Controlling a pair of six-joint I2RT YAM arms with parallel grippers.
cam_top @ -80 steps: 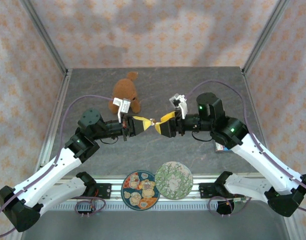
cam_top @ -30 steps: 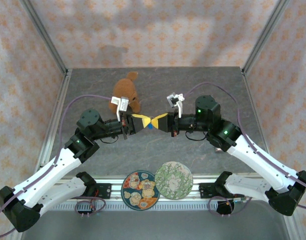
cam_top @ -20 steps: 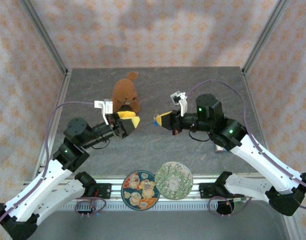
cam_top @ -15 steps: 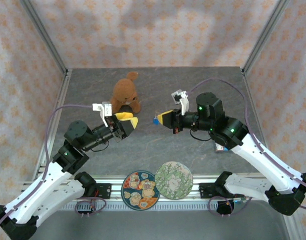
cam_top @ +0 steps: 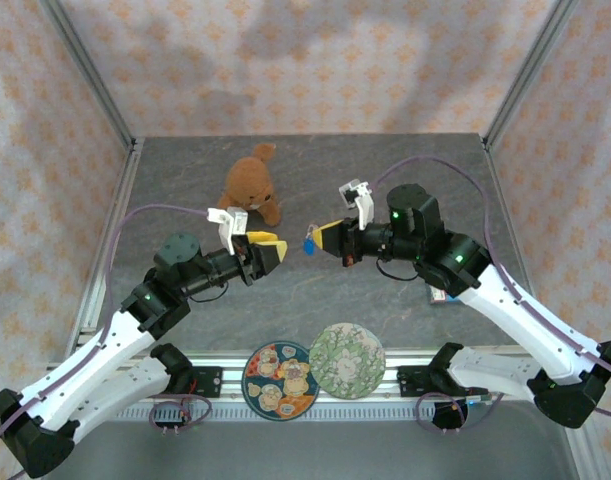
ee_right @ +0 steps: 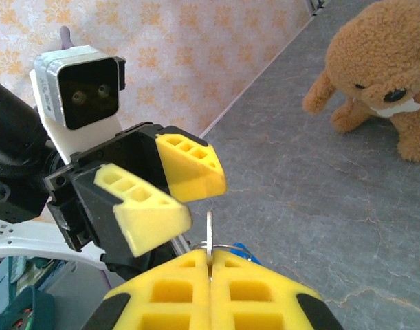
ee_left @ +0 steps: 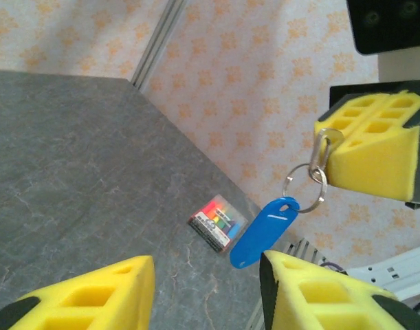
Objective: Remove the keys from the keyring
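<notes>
The keyring is a silver split ring carrying a blue plastic tag and an oval metal piece. It hangs in the air over the table's middle. My right gripper is shut on the metal piece, which stands edge-on between its yellow pads; whether it is one of the keys I cannot tell. The tag dangles below. My left gripper faces it from the left, open and holding nothing, a short gap away. In the left wrist view its fingers sit just below the tag.
A brown teddy bear sits on the grey table behind the left gripper. A small colourful box lies under the right arm. Two patterned round plates rest on the near rail. Patterned walls enclose the table.
A second ago both grippers met at the keyring. The left one let go, opened and swung back left toward the bear, then returned close. The right keeps its hold.
</notes>
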